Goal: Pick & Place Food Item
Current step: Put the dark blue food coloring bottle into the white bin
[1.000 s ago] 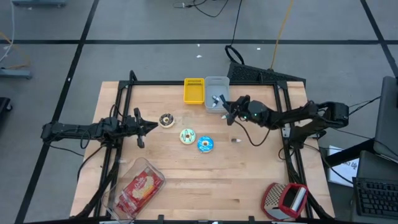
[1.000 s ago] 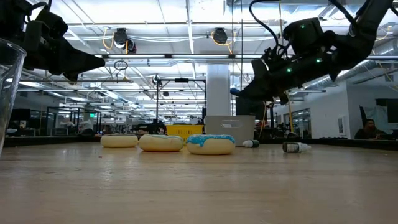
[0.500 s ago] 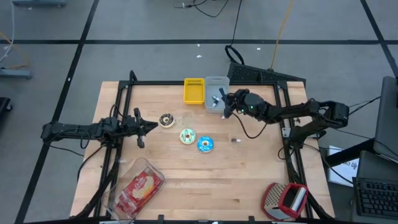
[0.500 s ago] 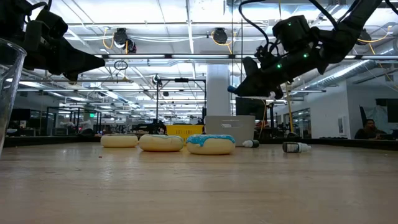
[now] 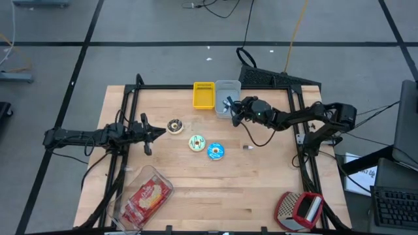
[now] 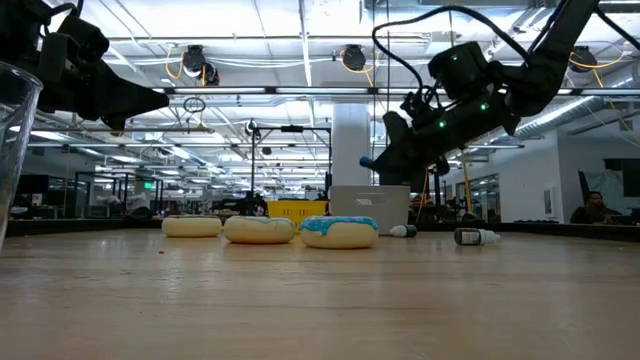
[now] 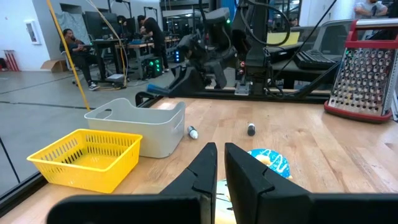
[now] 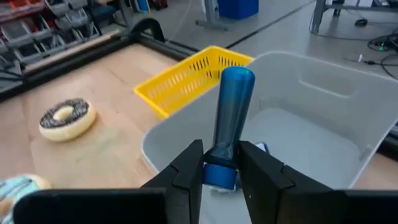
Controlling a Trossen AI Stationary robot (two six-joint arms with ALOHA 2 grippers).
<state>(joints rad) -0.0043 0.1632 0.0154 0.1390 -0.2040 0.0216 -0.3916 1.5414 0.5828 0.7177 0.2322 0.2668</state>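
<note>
My right gripper [image 5: 230,108] [image 8: 222,163] hangs over the near rim of the grey bin [image 5: 227,93] [image 8: 311,118], shut on a blue cylinder [image 8: 232,109]. The cylinder's tip also shows in the low view [image 6: 368,160]. Three donuts lie flat on the wooden table: a chocolate one [image 5: 174,126] [image 8: 64,118], a green-white one [image 5: 196,142] and a blue one [image 5: 216,151] [image 7: 268,162]. My left gripper [image 5: 149,134] [image 7: 220,168] waits shut at the table's left, level, above the table and apart from the donuts. My right gripper pinches the blue cylinder between its two fingers at the brighter blue band on its near end [image 8: 221,175]. The cylinder runs along the fingers and sticks out past their tips. It is lifted clear, over the bin's open inside, pointing a little downward.
A yellow basket [image 5: 203,95] [image 7: 87,155] stands against the bin's left side at the far edge. A small bottle [image 5: 247,147] lies right of the donuts. A clear bin with a red snack bag [image 5: 147,196] in it stands near left, and a grater [image 5: 300,210] near right.
My right gripper has moved the blue cylinder only a little at the bin's near rim, sinking slightly. Its hold is unchanged.
</note>
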